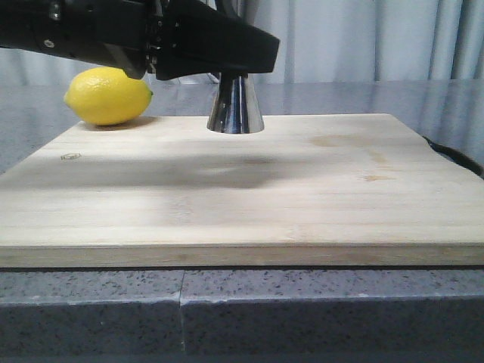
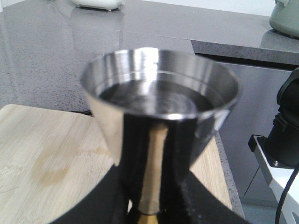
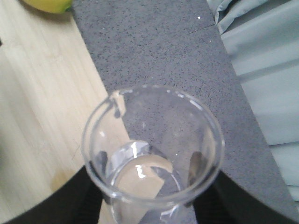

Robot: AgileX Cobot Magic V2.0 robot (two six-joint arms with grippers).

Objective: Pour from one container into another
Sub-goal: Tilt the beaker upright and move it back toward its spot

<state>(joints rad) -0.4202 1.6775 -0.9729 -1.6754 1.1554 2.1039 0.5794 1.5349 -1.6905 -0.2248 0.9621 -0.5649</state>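
The steel jigger point(image 1: 235, 106) is held in the air above the wooden board point(image 1: 242, 197). Its lower cone and part of its upper cone show in the front view. Its waist is hidden behind my black left gripper point(image 1: 227, 66). In the left wrist view the jigger point(image 2: 161, 100) fills the picture, with liquid in its top cup and the gold band between the fingers. My left gripper point(image 2: 152, 207) is shut on its waist. In the right wrist view my right gripper point(image 3: 152, 196) is shut on the clear glass beaker point(image 3: 152, 154). The beaker is held over the board's edge and has a little clear liquid at its bottom.
A yellow lemon point(image 1: 108, 95) lies at the board's far left corner and also shows as lemon point(image 3: 46, 4). Grey stone counter point(image 1: 242, 302) surrounds the board. A black cable point(image 1: 454, 155) runs past the board's right side. Curtains hang behind.
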